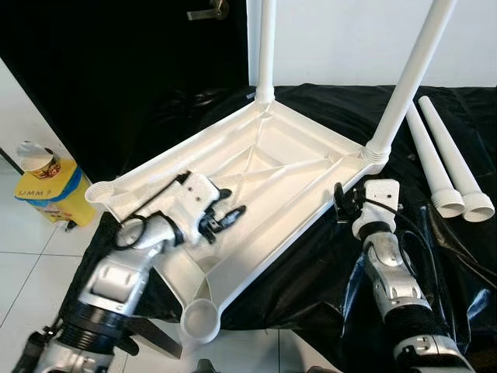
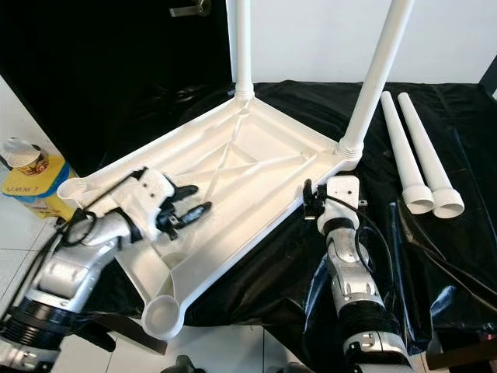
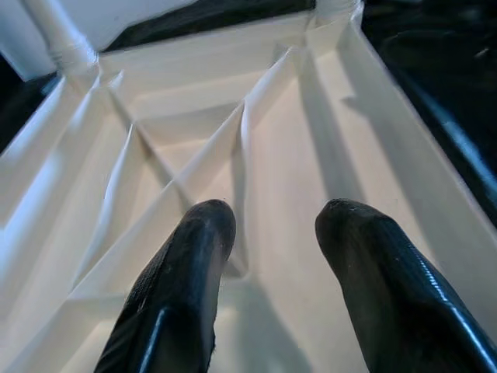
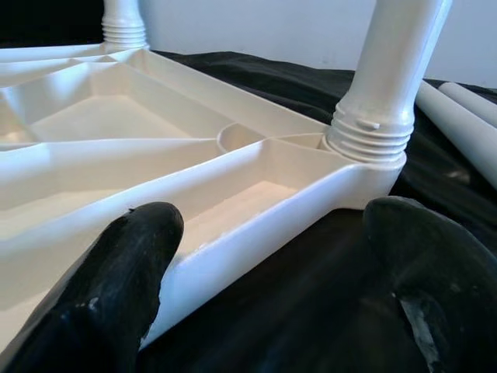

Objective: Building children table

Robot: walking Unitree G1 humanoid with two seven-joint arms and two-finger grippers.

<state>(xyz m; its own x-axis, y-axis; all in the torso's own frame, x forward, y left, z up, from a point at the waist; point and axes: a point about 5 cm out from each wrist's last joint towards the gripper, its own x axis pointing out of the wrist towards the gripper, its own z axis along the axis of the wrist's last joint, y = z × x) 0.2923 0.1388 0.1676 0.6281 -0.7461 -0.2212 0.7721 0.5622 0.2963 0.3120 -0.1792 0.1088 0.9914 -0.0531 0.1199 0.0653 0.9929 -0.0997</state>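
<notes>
The white tabletop lies upside down on black sheeting, centre of the head views, w/ two legs already screwed in: one leg at the far corner, top centre, and another at the upper-right corner. Two loose legs lie side by side on the sheeting at right, well apart from both grippers. Count: 1 tabletop, 4 legs (2 fitted, 2 loose), 2 empty sockets, one at the left corner and one at the bottom corner. Left gripper is over the ribbed underside, fingers parted, holding nothing. Right gripper sits just beside the tabletop's right edge, near the fitted leg's threaded collar, fingers spread, also empty. Risks, as I judge them: the near corner overhangs the edge, so a hard press from the left arm could tip or slide the top; the right arm swinging toward the loose legs could knock the upright leg; round legs may roll on slick plastic. A yellow tub stands on the floor at far left.
</notes>
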